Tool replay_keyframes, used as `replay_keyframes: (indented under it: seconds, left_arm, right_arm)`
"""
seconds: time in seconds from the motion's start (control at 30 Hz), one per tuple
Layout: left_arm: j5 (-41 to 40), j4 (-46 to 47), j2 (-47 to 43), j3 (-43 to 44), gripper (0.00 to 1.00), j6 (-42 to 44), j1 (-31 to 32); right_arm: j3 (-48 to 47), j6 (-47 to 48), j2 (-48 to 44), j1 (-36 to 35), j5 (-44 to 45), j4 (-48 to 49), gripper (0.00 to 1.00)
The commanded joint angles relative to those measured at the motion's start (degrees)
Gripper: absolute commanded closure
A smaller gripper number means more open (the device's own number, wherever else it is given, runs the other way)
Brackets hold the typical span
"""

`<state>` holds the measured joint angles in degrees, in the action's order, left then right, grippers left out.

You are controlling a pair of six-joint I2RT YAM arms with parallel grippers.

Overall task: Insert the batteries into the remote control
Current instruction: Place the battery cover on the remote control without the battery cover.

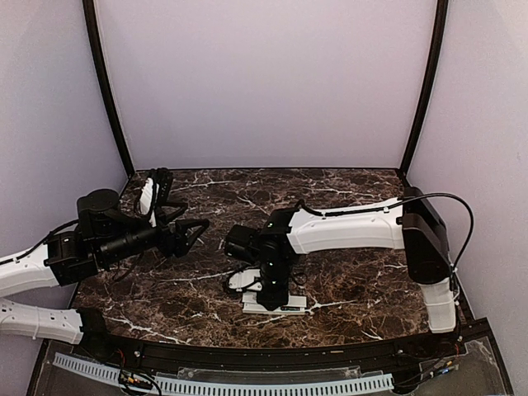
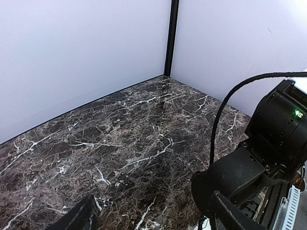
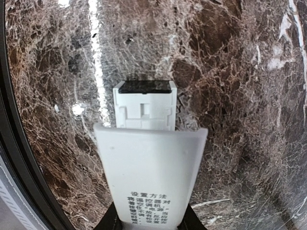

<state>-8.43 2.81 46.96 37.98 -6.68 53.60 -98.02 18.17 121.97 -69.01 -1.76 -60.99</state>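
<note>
Pinches a thin flat white plastic cover plate with printed characters (image 3: 151, 172) in the right gripper (image 3: 149, 223), jaws narrow on its edges. Holds it low and lined up over the slim white-grey plastic remote control with a dark end (image 3: 144, 108), flat on the brown marbled table (image 3: 230, 72), probably to slide it shut. Shows a dark battery in the remote's open compartment. Holds the left gripper (image 1: 198, 235) wide, empty, raised well aside, seemingly to leave room
</note>
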Motion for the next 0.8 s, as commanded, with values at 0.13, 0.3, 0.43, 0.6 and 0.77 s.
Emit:
replay_keyframes:
  seconds: [0.13, 0.3, 0.43, 0.6, 0.77]
  left_arm:
    - [-0.1, -1.1, -0.3, -1.0, 0.21, 0.9, -0.6]
    - [0.0, -1.4, -0.6, -1.1, 0.21, 0.8, -0.5]
    - [0.2, -1.3, -0.8, -1.2, 0.21, 0.7, -0.5]
    - [0.3, -1.2, -0.5, -1.1, 0.2, 0.8, -0.6]
    - [0.3, -1.4, -0.6, -1.1, 0.2, 1.0, -0.5]
  right_arm:
    - [-0.8, 0.7, 1.4, -0.7, -1.2, -0.9, 0.71]
    - [-1.5, 0.7, 2.1, -0.8, -0.9, -1.1, 0.69]
    - [-1.4, 0.6, 2.1, -0.7, -0.2, -1.0, 0.68]
    - [-1.6, 0.7, 2.4, -0.7, -0.1, -0.5, 0.66]
    - [-1.1, 0.6, 2.7, -0.7, -0.3, -0.1, 0.65]
